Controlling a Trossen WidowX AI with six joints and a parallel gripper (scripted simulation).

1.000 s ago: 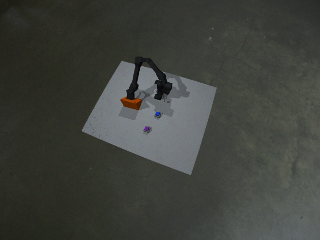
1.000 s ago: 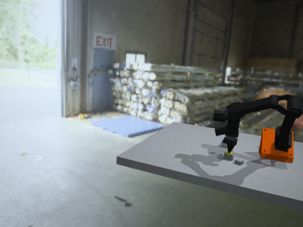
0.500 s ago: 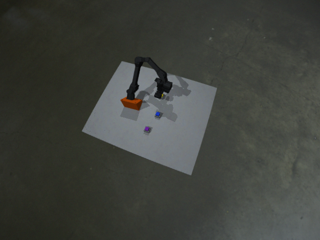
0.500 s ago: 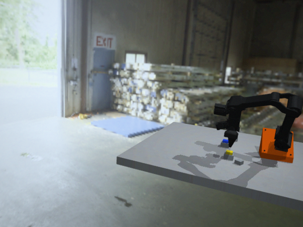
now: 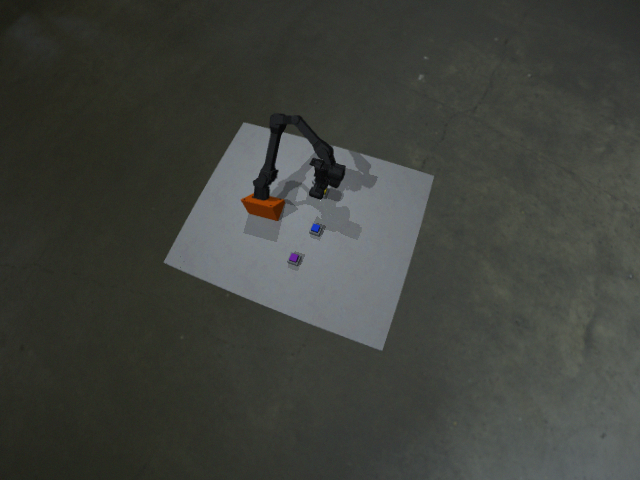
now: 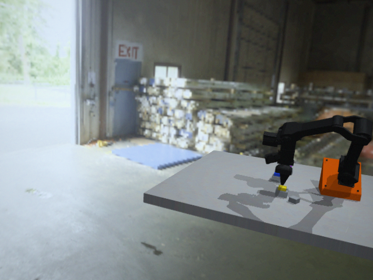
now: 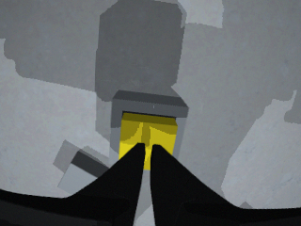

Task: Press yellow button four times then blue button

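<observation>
A: Top view is dim. Floor (image 5: pixel 516 310) dark and mottled; only the table (image 5: pixel 361 289) reads bright. Low res, edges soft.

B: Shadows?

A: Several overlapping arm (image 5: pixel 269 155) shadows on the table, hard-edged, fanning different ways. More than one light source.

B: Exterior?

A: Daylight blows out the doorway (image 6: pixel 36 60) at left, hazy glare spreads over the floor nearby. Background stacks (image 6: pixel 186 114) out of focus, right side falls to dark. Table edge sharp.

B: Wrist?

A: Flat grey, blocky shadow patches, pixelated. Fingers near-black, no detail. Button (image 7: pixel 149 137) unevenly lit, no glare.
</observation>
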